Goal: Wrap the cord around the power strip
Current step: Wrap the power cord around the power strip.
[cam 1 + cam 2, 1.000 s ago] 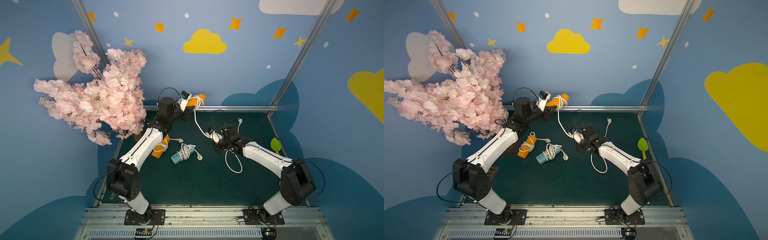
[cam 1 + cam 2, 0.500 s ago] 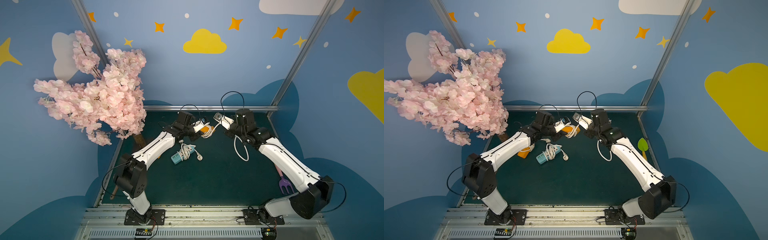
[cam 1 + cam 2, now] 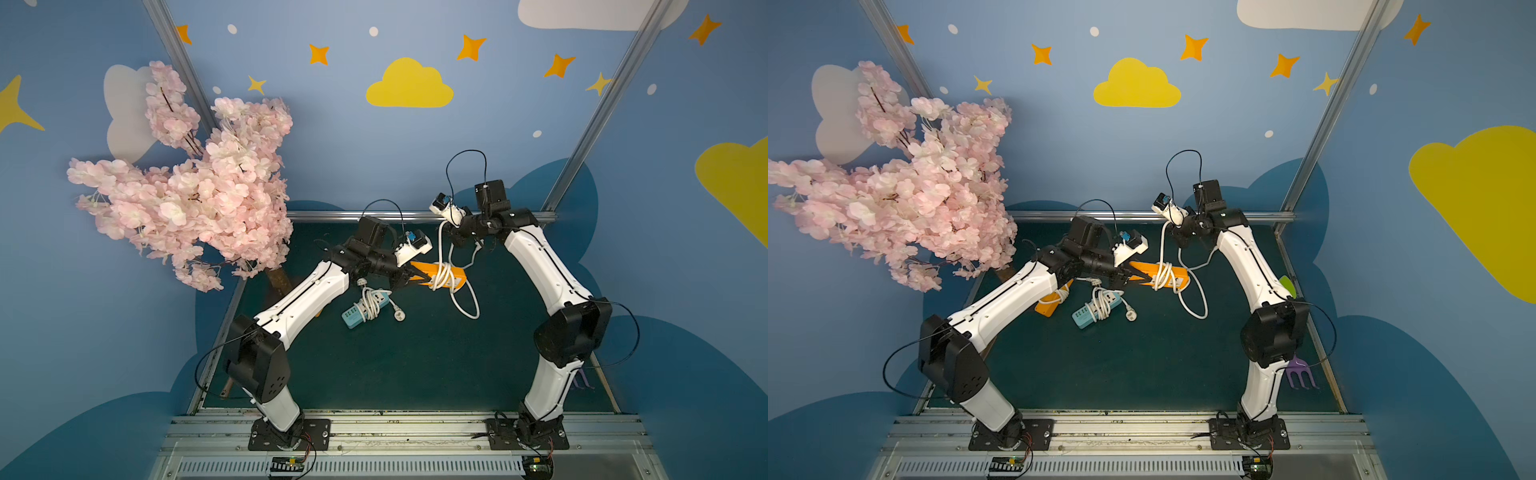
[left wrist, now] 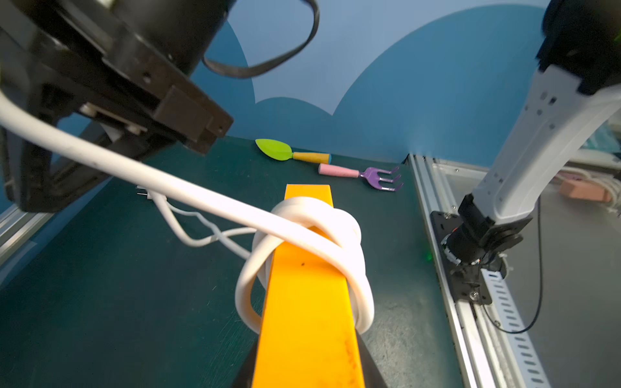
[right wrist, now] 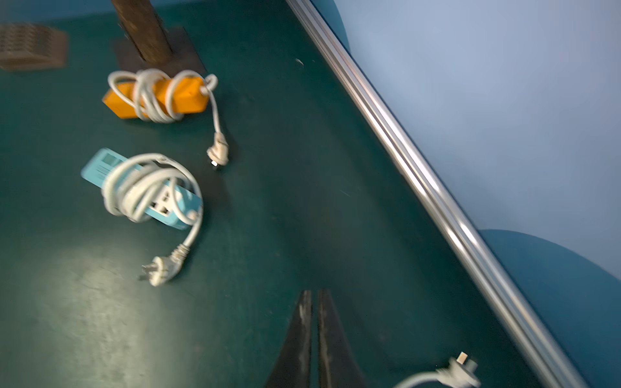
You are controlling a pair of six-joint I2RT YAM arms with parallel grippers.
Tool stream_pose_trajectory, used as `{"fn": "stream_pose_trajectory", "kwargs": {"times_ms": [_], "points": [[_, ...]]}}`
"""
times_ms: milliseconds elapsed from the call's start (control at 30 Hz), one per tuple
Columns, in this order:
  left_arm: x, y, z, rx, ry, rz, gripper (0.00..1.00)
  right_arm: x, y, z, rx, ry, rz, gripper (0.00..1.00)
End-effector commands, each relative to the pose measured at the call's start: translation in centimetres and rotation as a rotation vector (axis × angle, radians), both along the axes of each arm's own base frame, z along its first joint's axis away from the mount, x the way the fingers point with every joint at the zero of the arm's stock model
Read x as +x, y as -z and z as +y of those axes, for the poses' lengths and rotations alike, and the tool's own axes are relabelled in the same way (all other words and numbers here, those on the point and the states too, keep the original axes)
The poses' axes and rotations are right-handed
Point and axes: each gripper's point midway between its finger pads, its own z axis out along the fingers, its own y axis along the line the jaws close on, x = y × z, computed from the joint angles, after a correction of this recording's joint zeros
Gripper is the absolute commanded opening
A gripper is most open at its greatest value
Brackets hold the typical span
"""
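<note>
**3 power strips in view, 1 held in mid-air**

Counted: 3 power strips, 2 arms, 2 toy garden implements and 1 artificial pink blossom tree.

The left tool is clenched on 1 end of the orange bar-shaped plastic power strip. It holds the strip roughly level, clear of the dark green surface, about mid-way across and toward the far side. The thick white cord crosses itself in turns around the strip's middle. It then rises taut to the right tool, while a slack loop hangs toward the surface.

The right tool's fingers are pressed together. Whether they pinch the cord cannot be told.

To the left lie a second orange strip and a light-blue strip, each already bound in its own white cord. At the right edge lie a green leaf-shaped trowel and a purple fork with a pink handle.

1 second earlier the left arm held the strip up against the far rail, and the right tool sat low over the surface. Half a second ago the right tool was just beside the strip; it now stands nearer the far rail, with that arm folded in closer.

The pale panel on the light-blue strip is too blurred to read.
</note>
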Motion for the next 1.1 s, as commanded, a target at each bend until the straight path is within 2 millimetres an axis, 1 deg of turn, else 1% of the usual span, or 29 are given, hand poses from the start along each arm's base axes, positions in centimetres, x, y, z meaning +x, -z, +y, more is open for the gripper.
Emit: {"fn": "stream_pose_trajectory", "kwargs": {"times_ms": [0,67,133,167,267,367,467,567,633,700,800,900,967,1000,1067], "points": [[-9.2,-5.0,-0.3,-0.200,0.322,0.165,0.03,5.3,-1.6,-1.8,0.245,0.091,-0.032,0.11],[-7.8,-6.9,0.3,-0.267,0.277,0.130,0.03,5.7,0.6,-1.9,0.288,0.127,0.015,0.29],[-5.9,-8.2,0.9,-0.309,0.199,0.087,0.03,5.8,2.2,-2.3,0.343,0.175,0.071,0.40],[-5.1,-8.8,1.2,-0.327,0.158,0.065,0.03,5.8,2.7,-2.7,0.377,0.191,0.087,0.45],[-3.1,-10.3,1.7,-0.354,0.056,0.016,0.03,5.1,3.9,-2.6,0.429,0.190,0.124,0.58],[-2.2,-12.1,2.0,-0.363,0.000,-0.020,0.03,4.2,4.9,-2.2,0.442,0.166,0.168,0.68],[-1.6,-13.7,2.3,-0.369,-0.055,-0.048,0.03,3.7,5.9,-2.2,0.430,0.162,0.198,0.73],[-1.1,-15.2,2.8,-0.378,-0.105,-0.078,0.03,3.1,6.9,-2.6,0.412,0.185,0.197,0.76],[-0.6,-15.9,3.0,-0.380,-0.139,-0.086,0.03,2.7,7.0,-2.9,0.409,0.202,0.188,0.77],[0.3,-16.3,3.1,-0.382,-0.182,-0.085,0.03,2.2,6.6,-3.1,0.414,0.215,0.183,0.79],[1.3,-16.2,2.8,-0.374,-0.206,-0.061,0.03,1.5,5.6,-3.8,0.415,0.263,0.168,0.81],[1.6,-15.8,2.2,-0.366,-0.204,-0.047,0.03,0.6,4.3,-4.9,0.412,0.344,0.158,0.83],[2.0,-15.2,2.1,-0.352,-0.218,-0.046,0.03,-0.3,3.3,-5.7,0.423,0.392,0.175,0.83],[2.3,-15.1,2.1,-0.347,-0.231,-0.048,0.03,-0.7,3.2,-6.1,0.423,0.418,0.191,0.83],[2.8,-14.8,2.2,-0.334,-0.251,-0.053,0.03,-1.7,3.9,-7.0,0.411,0.501,0.260,0.83]]}}
